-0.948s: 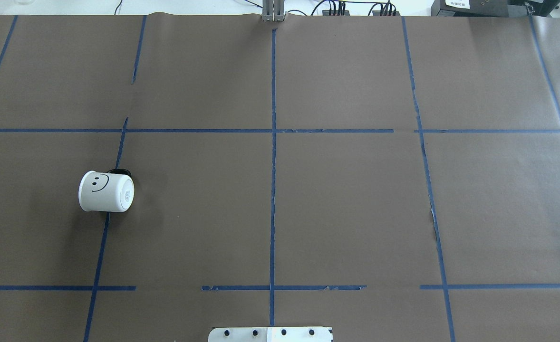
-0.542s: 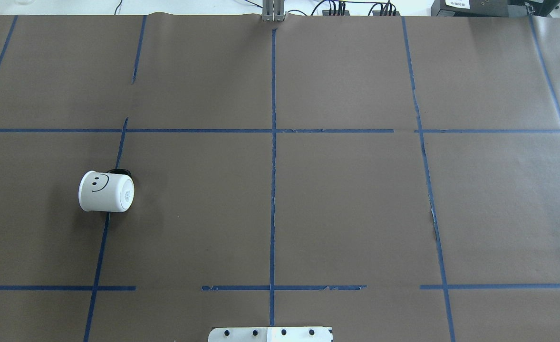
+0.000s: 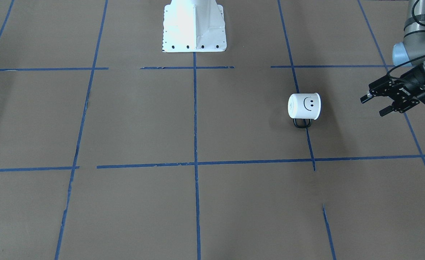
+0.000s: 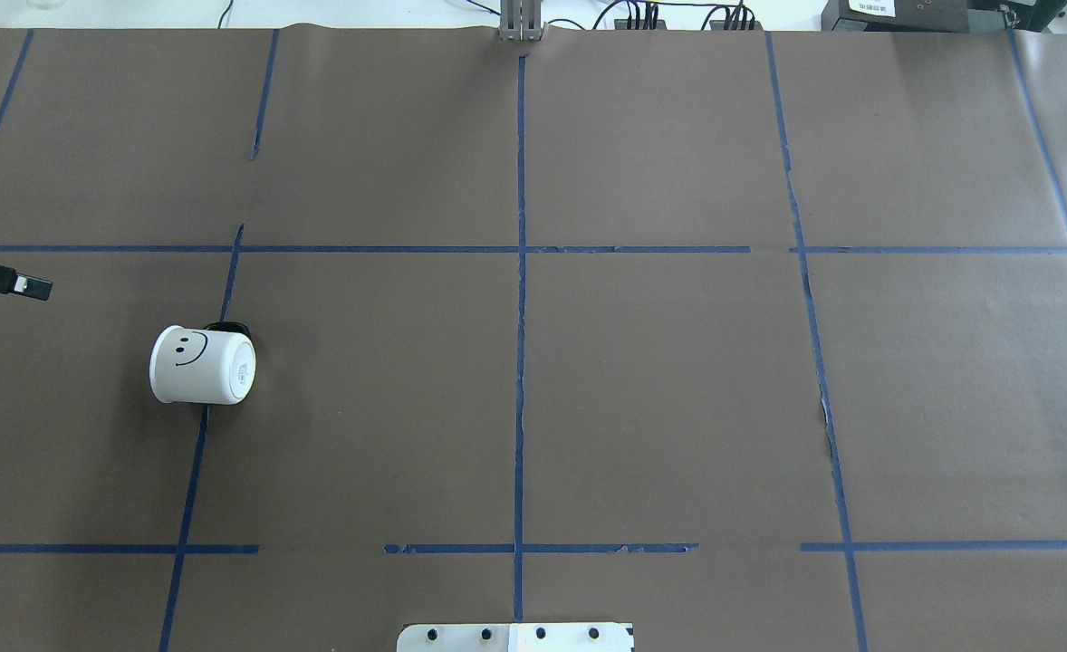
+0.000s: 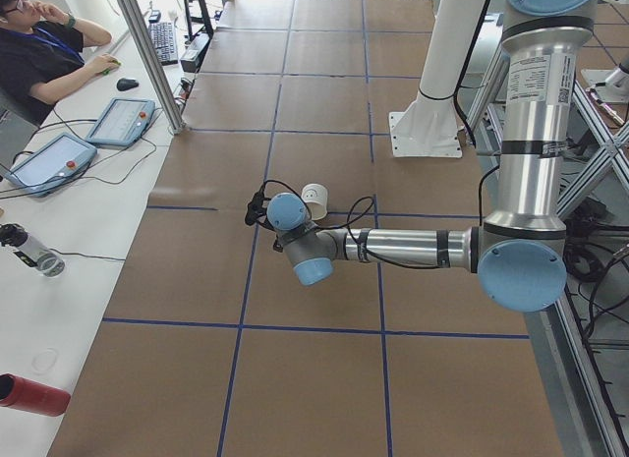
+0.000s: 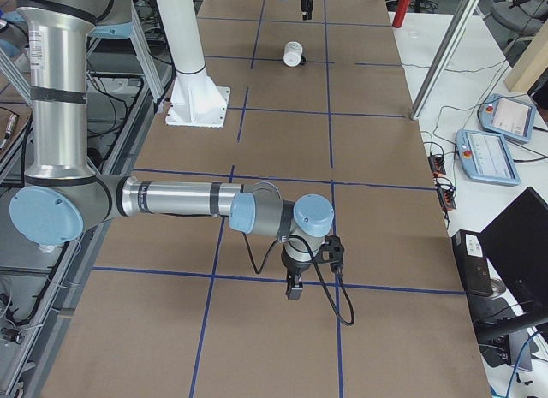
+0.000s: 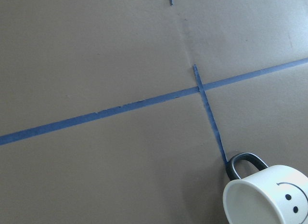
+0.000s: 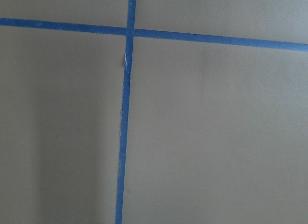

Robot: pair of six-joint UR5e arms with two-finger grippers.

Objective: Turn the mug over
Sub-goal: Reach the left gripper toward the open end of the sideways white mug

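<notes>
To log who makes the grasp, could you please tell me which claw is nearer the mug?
Left. The left claw hovers near the mug; the right claw hangs far off on the robot's other side.

I see the bench (image 4: 660, 389) covered in flat brown paper, ruled into a grid by strips of blue tape (image 4: 520, 362); on the robot's left half the small white cylindrical mug (image 4: 200, 365) lies on its side across one tape line, smiley face up, mouth towards the robot's left; its thin black loop handle (image 3: 302, 123) touches the paper on the side away from the robot; the white metal pedestal (image 3: 194, 25) stands mid-bench at the robot's edge.
</notes>
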